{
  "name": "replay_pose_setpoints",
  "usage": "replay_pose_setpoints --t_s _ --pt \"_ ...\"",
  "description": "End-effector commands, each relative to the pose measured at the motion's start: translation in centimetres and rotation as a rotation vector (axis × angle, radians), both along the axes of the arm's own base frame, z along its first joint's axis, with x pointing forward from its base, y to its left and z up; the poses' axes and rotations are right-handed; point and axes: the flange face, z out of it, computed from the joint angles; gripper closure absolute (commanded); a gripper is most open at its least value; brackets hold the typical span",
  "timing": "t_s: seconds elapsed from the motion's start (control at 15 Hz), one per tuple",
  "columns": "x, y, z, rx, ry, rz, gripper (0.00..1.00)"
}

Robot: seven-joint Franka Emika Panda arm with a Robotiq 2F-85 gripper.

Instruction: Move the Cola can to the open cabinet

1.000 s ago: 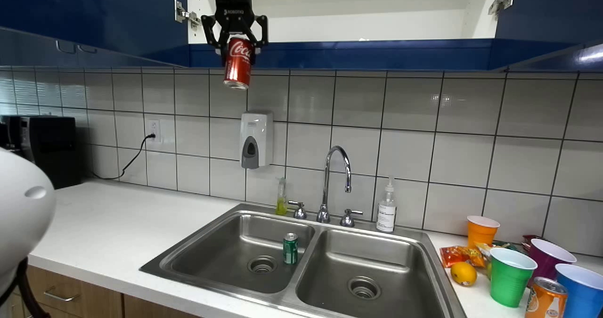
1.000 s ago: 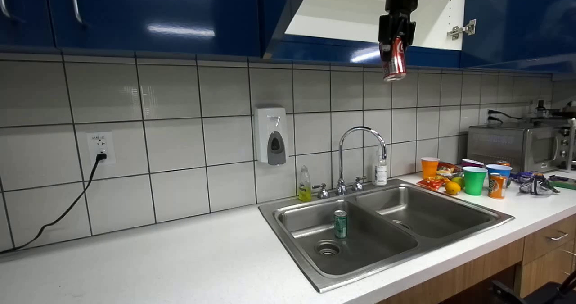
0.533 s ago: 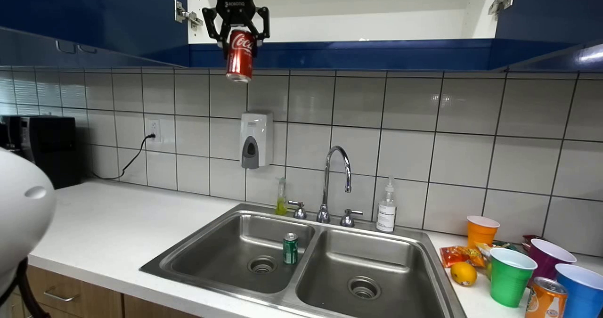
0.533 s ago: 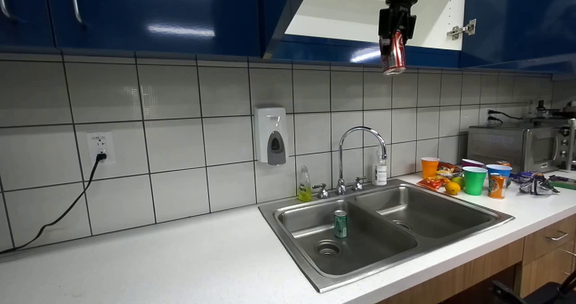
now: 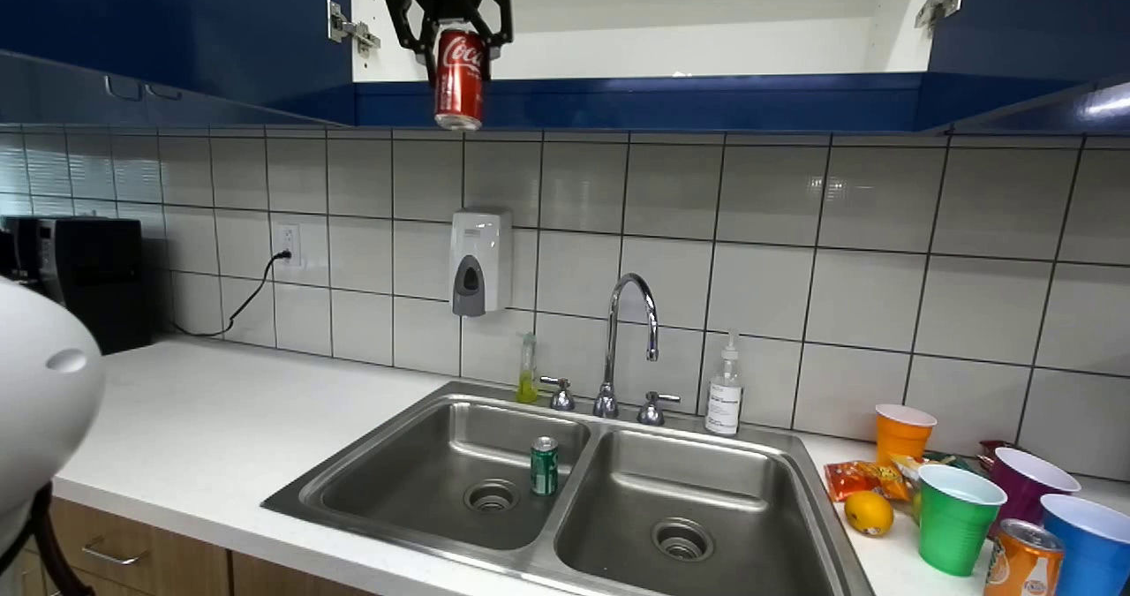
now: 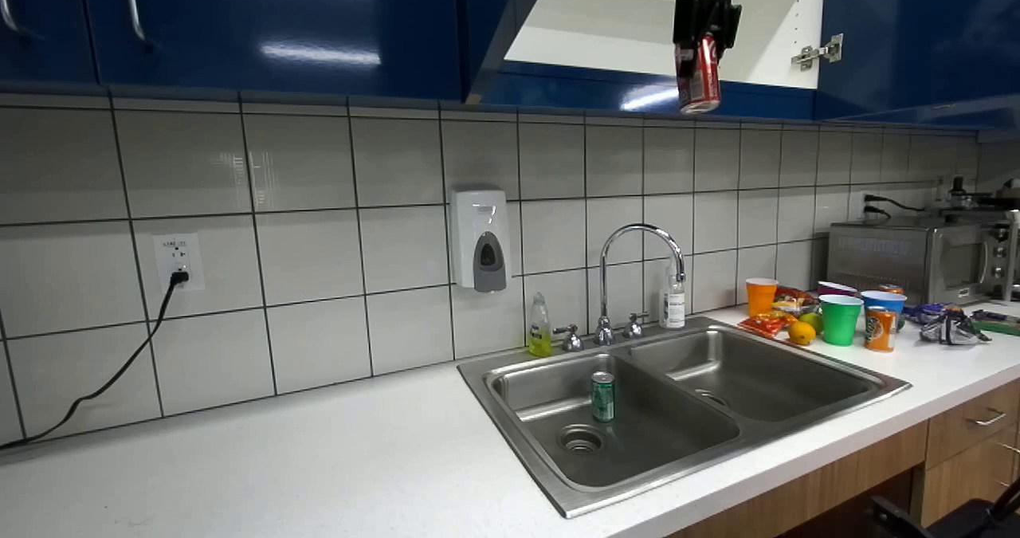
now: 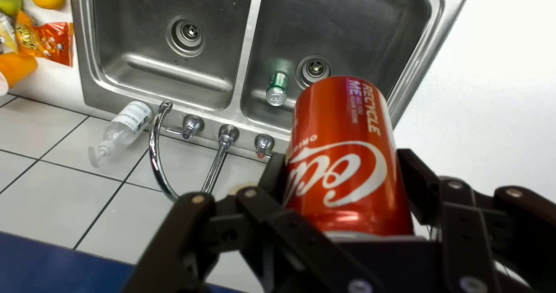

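Wrist view: pincer [image 7: 345, 171] clamped on Cola can [image 7: 343, 154], RECYCLE lettering [image 7: 370, 109] readable only here; open cabinet [image 5: 706, 44] in both exterior views.

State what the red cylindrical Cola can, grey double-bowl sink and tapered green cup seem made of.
Cola can: likely aluminium, glossy; its lower end is bare silver.
Sink: probably stainless steel, satin, with soft highlights.
Green cup: perhaps plastic, smooth, white inside; coated paper possible.

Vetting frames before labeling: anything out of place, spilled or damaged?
Mainly the green can standing upright in the sink: an odd spot for a drink can. No spill or damage shows; the Cola can looks intact in the gripper.
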Motion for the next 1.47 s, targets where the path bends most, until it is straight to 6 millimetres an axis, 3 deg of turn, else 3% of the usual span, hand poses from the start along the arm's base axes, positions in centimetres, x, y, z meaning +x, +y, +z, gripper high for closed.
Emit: replay_pose_setpoints --t_s 0.0,1.4 --pt "0.1 0.0 2.1 -0.031 -0.015 0.002 0.59" --pt "0.6 0.9 9.8 -0.085 -0.18 0.012 0.59"
